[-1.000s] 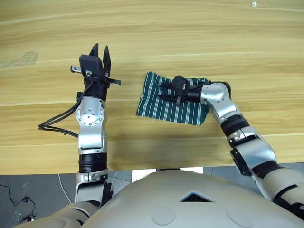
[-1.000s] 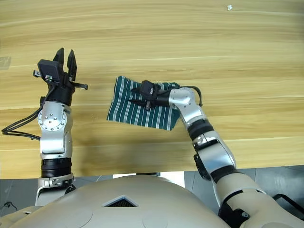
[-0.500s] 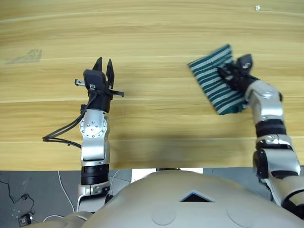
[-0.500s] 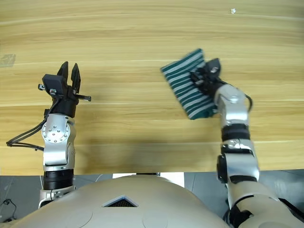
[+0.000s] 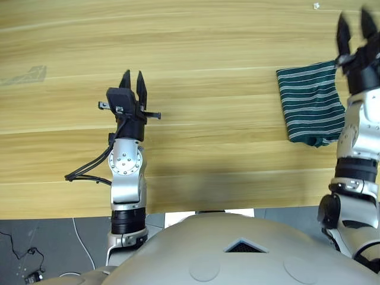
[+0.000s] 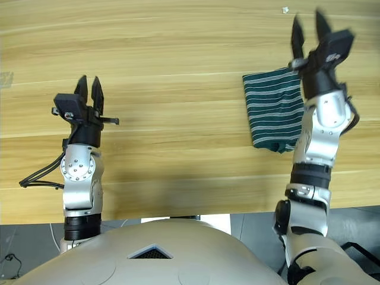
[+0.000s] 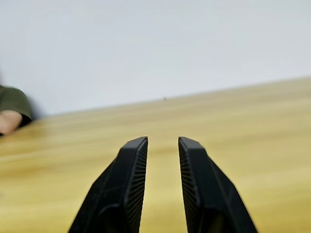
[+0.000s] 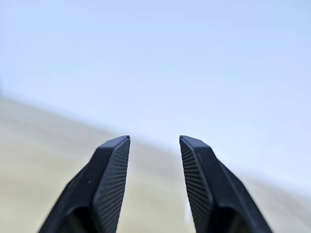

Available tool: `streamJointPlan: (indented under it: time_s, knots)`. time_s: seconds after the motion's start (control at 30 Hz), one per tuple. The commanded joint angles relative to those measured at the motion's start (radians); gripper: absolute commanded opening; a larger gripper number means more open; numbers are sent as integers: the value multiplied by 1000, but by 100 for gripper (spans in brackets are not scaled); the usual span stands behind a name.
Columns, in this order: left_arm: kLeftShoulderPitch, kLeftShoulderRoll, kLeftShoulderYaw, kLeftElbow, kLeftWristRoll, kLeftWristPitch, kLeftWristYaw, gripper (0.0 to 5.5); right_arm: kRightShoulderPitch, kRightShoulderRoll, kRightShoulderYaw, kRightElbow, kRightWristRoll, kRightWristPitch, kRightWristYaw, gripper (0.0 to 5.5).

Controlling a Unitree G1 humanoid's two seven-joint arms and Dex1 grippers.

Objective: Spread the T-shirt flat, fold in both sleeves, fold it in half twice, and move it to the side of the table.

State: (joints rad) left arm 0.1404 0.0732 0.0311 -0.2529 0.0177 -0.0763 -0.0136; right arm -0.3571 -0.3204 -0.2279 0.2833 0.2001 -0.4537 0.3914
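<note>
As the T-shirt [image 5: 309, 102] lies as a small striped packet far out on the right of the desk [image 5: 208, 47], a little back from its near edge, I'm reading the folding as done. No sleeves are showing, just a compact rectangle with one near corner a bit rumpled. My right pincer [image 5: 354, 27] hangs raised by the packet's far right corner, jaws parted wide with nothing between them; the right wrist view shows clear air in the gap. My left pincer [image 5: 133, 80] hovers over the left middle of the desk, well apart from the shirt, jaws only narrowly parted and empty. So the move to the side looks complete too. I judge there's nothing left but perhaps tidying that corner and parking both arms.
</note>
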Motion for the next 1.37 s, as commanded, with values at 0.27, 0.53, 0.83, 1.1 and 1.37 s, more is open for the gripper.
streamJointPlan:
  time_s: [0.27,0.53,0.83,1.1,1.37]
  knots:
    - [-147,-8,-68,285,59,-235,-8,116,161,308,172,147,-111,-338,-75,188]
    - [-109,-14,-71,238,55,-296,-8,214,170,297,163,156,-127,-370,-143,194]
    - [-102,-21,-61,226,68,-298,12,246,173,302,175,148,-123,-369,-156,194]
    - [-110,-18,-45,248,71,-301,26,246,155,307,182,174,-117,-370,-162,194]
    - [-114,-18,-41,259,77,-312,36,246,147,307,183,194,-114,-376,-162,194]
